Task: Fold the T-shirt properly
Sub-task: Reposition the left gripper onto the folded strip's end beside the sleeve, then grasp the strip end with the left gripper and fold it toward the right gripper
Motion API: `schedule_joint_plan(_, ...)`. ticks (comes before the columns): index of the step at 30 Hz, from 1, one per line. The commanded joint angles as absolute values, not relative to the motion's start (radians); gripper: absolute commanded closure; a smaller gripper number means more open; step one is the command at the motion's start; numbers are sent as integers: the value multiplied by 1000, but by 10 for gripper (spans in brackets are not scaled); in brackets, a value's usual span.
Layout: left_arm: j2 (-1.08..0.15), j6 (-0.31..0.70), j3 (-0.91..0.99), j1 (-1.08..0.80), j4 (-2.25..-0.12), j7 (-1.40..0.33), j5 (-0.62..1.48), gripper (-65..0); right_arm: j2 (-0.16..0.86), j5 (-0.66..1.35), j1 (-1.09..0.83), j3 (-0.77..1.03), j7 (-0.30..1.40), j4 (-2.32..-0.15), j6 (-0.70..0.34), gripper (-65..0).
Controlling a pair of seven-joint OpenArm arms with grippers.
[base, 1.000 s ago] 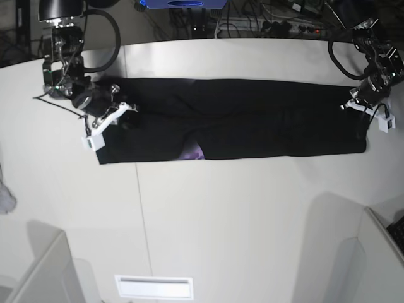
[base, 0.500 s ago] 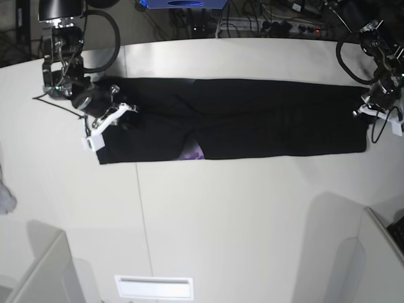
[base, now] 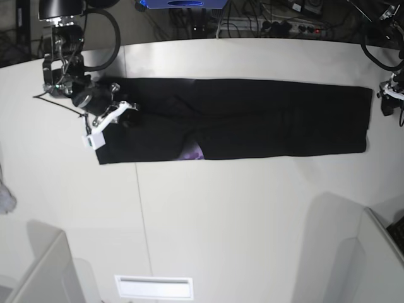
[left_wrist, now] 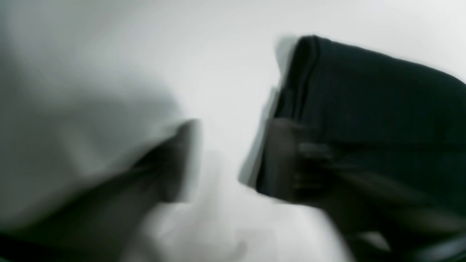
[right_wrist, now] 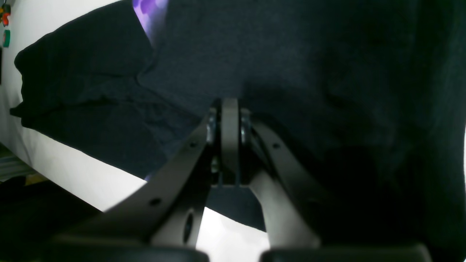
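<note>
A white table (base: pixel 221 214) bears one black T-shirt (base: pixel 252 120); right fingers (right_wrist: pixel 230 120) clenched over it, left fingers (left_wrist: pixel 284 160) apart.

Your left gripper (base: pixel 392 101) has pulled up and away from the T-shirt (base: pixel 252 120) end, jaws now apart.

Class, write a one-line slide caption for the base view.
Black T-shirt folded into a long strip on a white table.

The T-shirt (base: pixel 233 120) lies in a long band across the back of the worktop (base: pixel 221 214); the right claw (base: pixel 123 112) hovers over one end, the left claw (base: pixel 390 98) just beside the other.
</note>
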State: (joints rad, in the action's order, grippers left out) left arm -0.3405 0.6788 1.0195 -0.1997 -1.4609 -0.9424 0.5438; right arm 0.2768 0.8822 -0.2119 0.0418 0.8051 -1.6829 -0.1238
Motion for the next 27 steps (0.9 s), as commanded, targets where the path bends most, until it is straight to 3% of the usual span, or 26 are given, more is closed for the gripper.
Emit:
schedule_joint_plan(1,-355,698,1021,-197,-1448,-935,553,-576,288,894,-202,45,789,-1704,-133,0)
schedule_joint_plan(2,-355,698,1020,-193,-1426,-935,553,-650,288,894,-202,44,789,-1704,-133,0)
schedule_joint_plan(16,-352,698,875,-124,-1371,-935,547,-650,288,894,-214,41,791,-1704,-134,0)
schedule_joint_plan(27,-355,698,748,-105,-1190,-860,547,-650,288,894,-220,44,791,-1704,-134,0)
